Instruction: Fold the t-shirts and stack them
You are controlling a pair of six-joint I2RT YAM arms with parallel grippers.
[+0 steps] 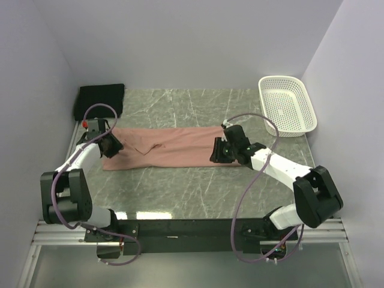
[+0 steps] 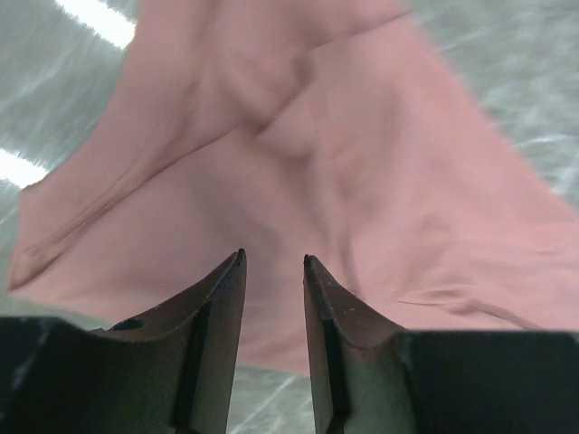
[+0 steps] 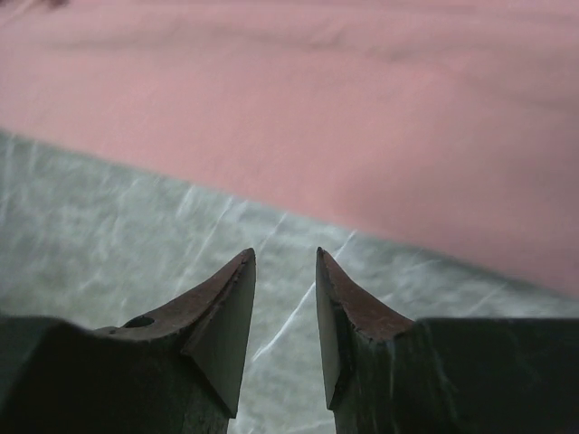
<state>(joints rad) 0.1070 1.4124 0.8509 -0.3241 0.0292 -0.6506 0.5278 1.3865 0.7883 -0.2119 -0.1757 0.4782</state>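
1. We see the pink t-shirt (image 1: 174, 147) lying flat mid-table as a long band running 9 to 3 o'clock on the green marble table (image 1: 180, 192). It has a few wrinkles and a small raised fold in its 9 o'clock half.
2. The black t-shirt (image 1: 99, 101) sits folded at the table's 10 o'clock corner, apart from the pink one.
3. A white mesh basket (image 1: 287, 105) stands at the 2 o'clock corner, well apart from both shirts.
4. The left gripper (image 1: 113, 146) is at the pink shirt's 9 o'clock end. In the left wrist view its fingers (image 2: 222, 307) are slightly parted w/ a narrow gap and nothing pinched btwn them. Creased pink cloth fills the view past the tips.
5. The right gripper (image 1: 217, 152) is near the shirt's 3 o'clock end, by its near edge. In the right wrist view its fingers (image 3: 226, 316) are also slightly parted w/ nothing btwn them. The tips are over bare marble just beside the shirt's edge, and the cloth spans the 12 o'clock side.
6. Neither gripper touches cloth or table.
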